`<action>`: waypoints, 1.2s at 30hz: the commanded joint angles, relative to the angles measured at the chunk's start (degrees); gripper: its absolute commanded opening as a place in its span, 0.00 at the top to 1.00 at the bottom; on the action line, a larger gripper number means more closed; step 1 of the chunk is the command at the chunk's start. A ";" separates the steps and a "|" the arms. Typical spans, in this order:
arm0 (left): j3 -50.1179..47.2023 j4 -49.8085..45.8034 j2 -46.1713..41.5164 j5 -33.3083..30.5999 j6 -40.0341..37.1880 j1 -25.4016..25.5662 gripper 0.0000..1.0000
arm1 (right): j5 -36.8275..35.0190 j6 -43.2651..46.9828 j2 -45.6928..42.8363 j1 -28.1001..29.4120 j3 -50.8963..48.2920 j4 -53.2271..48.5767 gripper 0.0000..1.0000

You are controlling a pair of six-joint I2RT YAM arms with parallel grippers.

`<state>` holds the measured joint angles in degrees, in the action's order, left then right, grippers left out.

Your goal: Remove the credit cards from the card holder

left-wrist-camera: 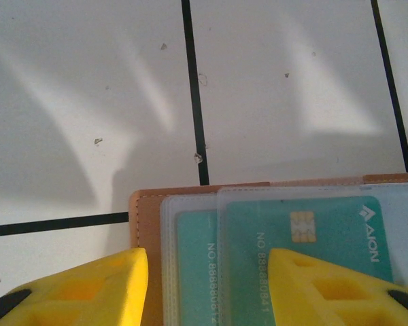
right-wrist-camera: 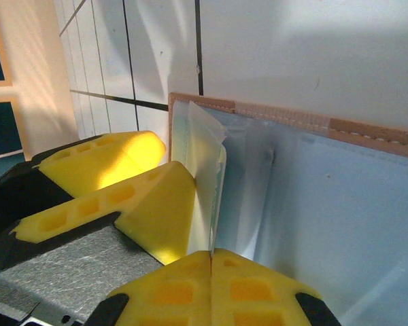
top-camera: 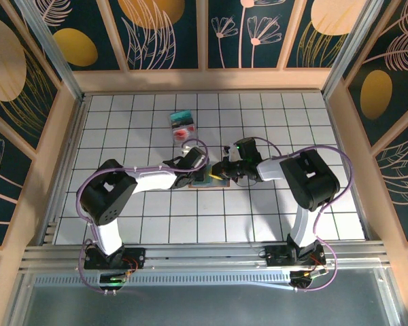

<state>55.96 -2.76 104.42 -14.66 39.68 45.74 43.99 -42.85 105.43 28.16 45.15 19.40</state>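
The card holder point(left-wrist-camera: 146, 224) lies open on the white tiles, tan border round a grey-blue inside point(right-wrist-camera: 340, 204). Its clear sleeves hold teal credit cards point(left-wrist-camera: 326, 231), one partly under another point(left-wrist-camera: 194, 265). My left gripper point(left-wrist-camera: 207, 272) is open, one yellow finger over the tan border, the other on the upper sleeve. My right gripper point(right-wrist-camera: 211, 257) is shut on the edge of one clear sleeve point(right-wrist-camera: 207, 163), which stands up off the holder with a teal card edge inside. The left gripper's fingers point(right-wrist-camera: 156, 210) sit right beside that sleeve. From above, both grippers point(top-camera: 197, 170) point(top-camera: 221, 171) meet over the holder point(top-camera: 205, 182).
A small clear box point(top-camera: 183, 124) with teal and red contents lies about two tiles behind the grippers. Wooden walls point(top-camera: 68, 129) enclose the tiled floor on three sides. Bare tiles point(top-camera: 272, 122) stretch to the right and back.
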 commanded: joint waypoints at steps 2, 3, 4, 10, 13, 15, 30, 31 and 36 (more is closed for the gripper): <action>-2.87 -5.41 -0.46 -0.81 0.80 0.40 0.52 | 0.01 -1.26 -0.42 0.18 -0.65 3.87 0.98; -3.11 -5.38 -0.35 -0.94 0.90 0.36 0.52 | -0.11 -1.34 -0.54 0.06 -0.91 3.95 0.98; -3.16 -5.41 -0.16 -0.92 1.09 0.38 0.52 | -0.21 -1.42 -0.71 -0.03 -1.11 4.02 0.98; -3.48 -5.57 0.25 -0.93 1.90 0.36 0.54 | -0.66 -1.46 -2.11 -0.47 -2.34 4.16 0.95; -3.49 -5.58 -0.22 -0.99 1.95 0.41 0.54 | -0.37 -2.12 -2.57 -0.45 -2.80 5.21 0.92; -3.49 -5.58 -0.44 -0.90 1.95 0.40 0.54 | 0.17 -3.19 -2.61 -0.41 -3.40 6.85 0.92; -3.55 -6.55 -1.24 -1.78 2.91 0.39 0.51 | 0.41 -5.28 -4.35 -1.13 -5.34 9.41 0.92; -3.49 -6.60 -1.19 -1.69 3.02 0.37 0.51 | 0.40 -5.28 -4.44 -1.17 -5.41 9.47 0.92; -3.49 -6.55 -1.20 -1.43 2.99 0.39 0.51 | 0.23 -5.24 -4.59 -1.18 -5.51 9.44 0.97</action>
<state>53.87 -4.10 103.04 -15.70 42.26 46.13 44.01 -48.18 102.78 27.42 40.32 26.81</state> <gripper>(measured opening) 0.486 0.048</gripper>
